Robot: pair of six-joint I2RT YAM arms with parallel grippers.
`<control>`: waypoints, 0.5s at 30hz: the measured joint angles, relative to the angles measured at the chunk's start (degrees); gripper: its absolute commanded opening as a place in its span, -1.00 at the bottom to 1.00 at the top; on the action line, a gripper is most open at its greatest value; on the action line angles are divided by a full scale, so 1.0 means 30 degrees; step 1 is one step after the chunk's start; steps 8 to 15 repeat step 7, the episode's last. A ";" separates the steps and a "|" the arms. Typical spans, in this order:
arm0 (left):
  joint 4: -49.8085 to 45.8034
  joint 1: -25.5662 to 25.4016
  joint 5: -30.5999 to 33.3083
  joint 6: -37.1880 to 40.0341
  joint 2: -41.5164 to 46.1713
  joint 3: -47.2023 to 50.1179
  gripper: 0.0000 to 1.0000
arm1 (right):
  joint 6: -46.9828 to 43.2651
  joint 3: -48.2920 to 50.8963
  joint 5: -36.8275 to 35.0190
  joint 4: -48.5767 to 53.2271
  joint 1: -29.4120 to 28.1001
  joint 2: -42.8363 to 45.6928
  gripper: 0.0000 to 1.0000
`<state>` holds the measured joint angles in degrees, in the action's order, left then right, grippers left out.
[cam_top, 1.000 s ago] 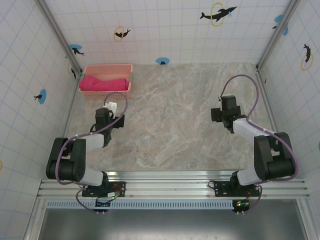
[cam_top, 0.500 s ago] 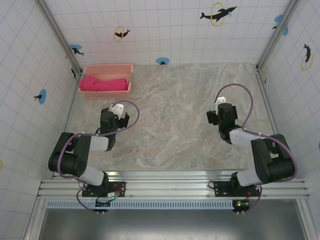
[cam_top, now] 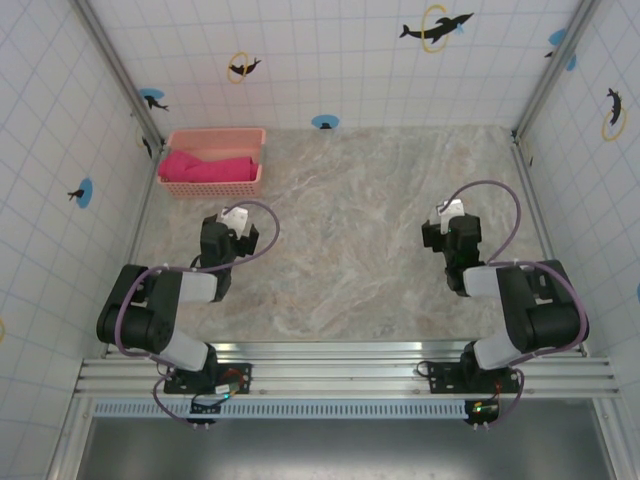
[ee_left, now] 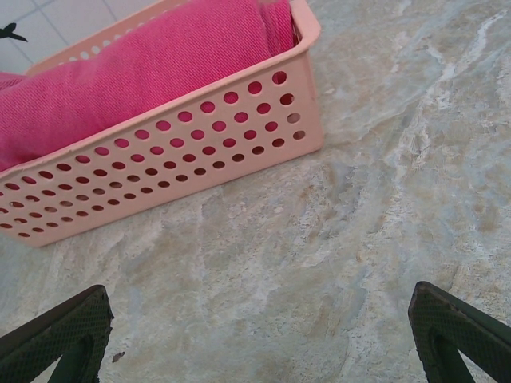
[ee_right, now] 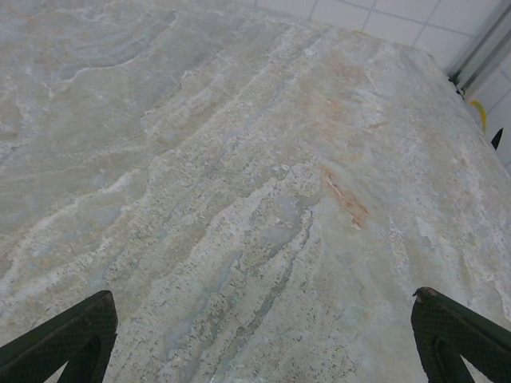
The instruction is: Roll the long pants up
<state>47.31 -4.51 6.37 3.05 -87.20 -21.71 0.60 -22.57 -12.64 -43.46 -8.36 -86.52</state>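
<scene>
Long pants (cam_top: 205, 166), seemingly one bundle, fill one basket (ee_left: 160, 167); left gripper (ee_left: 255, 323) and right gripper (ee_right: 259, 323) gape empty.

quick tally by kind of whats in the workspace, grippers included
long pants, bundled in the basket: 1
basket, pale pink plastic with holes: 1
grippers, both open: 2 (left gripper, right gripper)
Total: 4
</scene>
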 measured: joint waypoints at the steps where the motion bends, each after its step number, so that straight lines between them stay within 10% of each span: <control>1: -0.0007 0.0000 0.0000 0.0000 0.0000 0.0000 0.95 | 0.0007 0.0000 0.0051 -0.0073 0.0036 0.0000 0.95; 15: -0.0007 0.0000 -0.0007 0.0000 0.0000 0.0000 0.95 | 0.0007 0.0000 0.0051 -0.0291 0.0022 -0.0022 0.95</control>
